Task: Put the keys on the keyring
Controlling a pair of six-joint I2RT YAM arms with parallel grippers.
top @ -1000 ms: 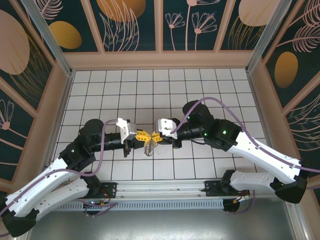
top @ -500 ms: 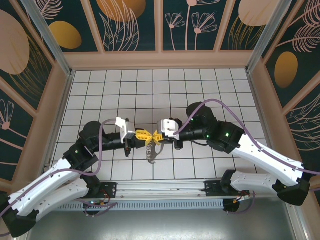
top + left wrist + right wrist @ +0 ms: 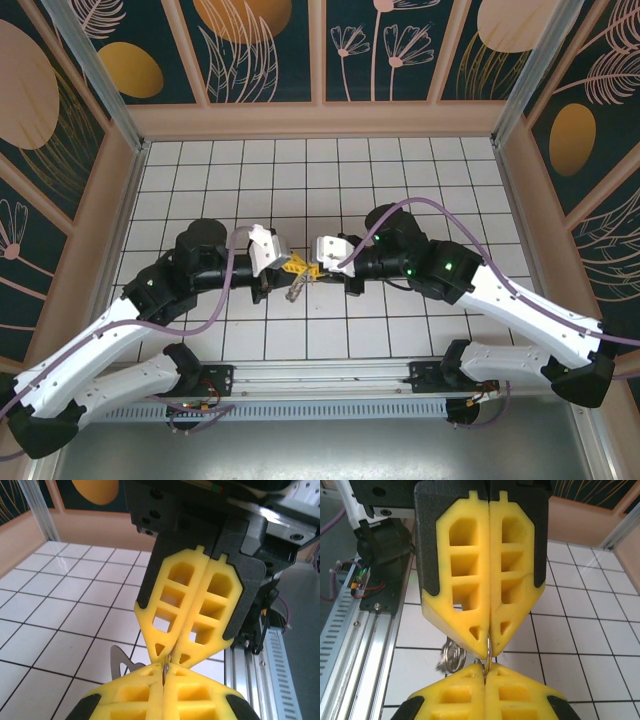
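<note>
Both grippers meet tip to tip above the tiled floor. My left gripper (image 3: 289, 268) and my right gripper (image 3: 311, 268) are each shut on the keyring (image 3: 489, 650), a thin wire loop pinched between the yellow tips. In the right wrist view my right gripper (image 3: 485, 667) sits at the bottom and the left one's fingers (image 3: 470, 580) at the top. In the left wrist view my left gripper (image 3: 164, 669) is below, and the right one's fingers (image 3: 195, 595) are above. The keys (image 3: 296, 291) hang below the tips as a small silvery bunch (image 3: 451, 658); one flat blade (image 3: 120, 661) shows.
The white tiled floor (image 3: 300, 180) is walled by a tan rim (image 3: 320, 120) with patterned panels behind. An aluminium rail (image 3: 320, 378) runs along the near edge by the arm bases. Purple cables (image 3: 420, 205) arch over both arms.
The left arm has shifted a little and turned its wrist, the two grippers staying tip to tip. The hanging keys have shifted up and slightly left. The right gripper's fingers have closed fully.
</note>
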